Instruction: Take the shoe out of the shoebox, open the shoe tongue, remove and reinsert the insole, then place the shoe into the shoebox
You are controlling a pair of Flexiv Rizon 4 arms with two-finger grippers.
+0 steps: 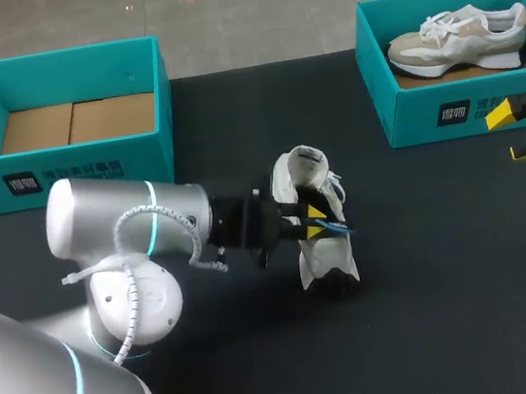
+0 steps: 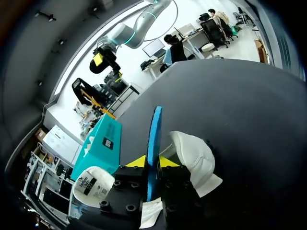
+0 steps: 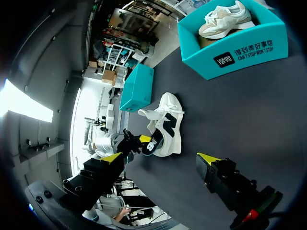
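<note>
The left gripper (image 2: 152, 162) is clenched on a thin blue insole (image 2: 155, 129), which stands on its edge between the two yellow tips and reaches out ahead of them. Around these fingers sits the white sneaker with black side patches (image 1: 321, 248), resting on the black table (image 1: 429, 262). Its white tongue and laces are on the side of the gripper. The right gripper (image 3: 159, 157) is released, with its fingers spread wide and nothing between them. The white sneaker is ahead of it and well apart. Further ahead of the right gripper stands a teal cardboard shoebox (image 1: 399, 119) that holds a beige and white sneaker (image 1: 456, 37) lying on its side. Another teal shoebox with a brown cardboard floor (image 1: 90, 153) stands behind the left gripper, beside its arm.
</note>
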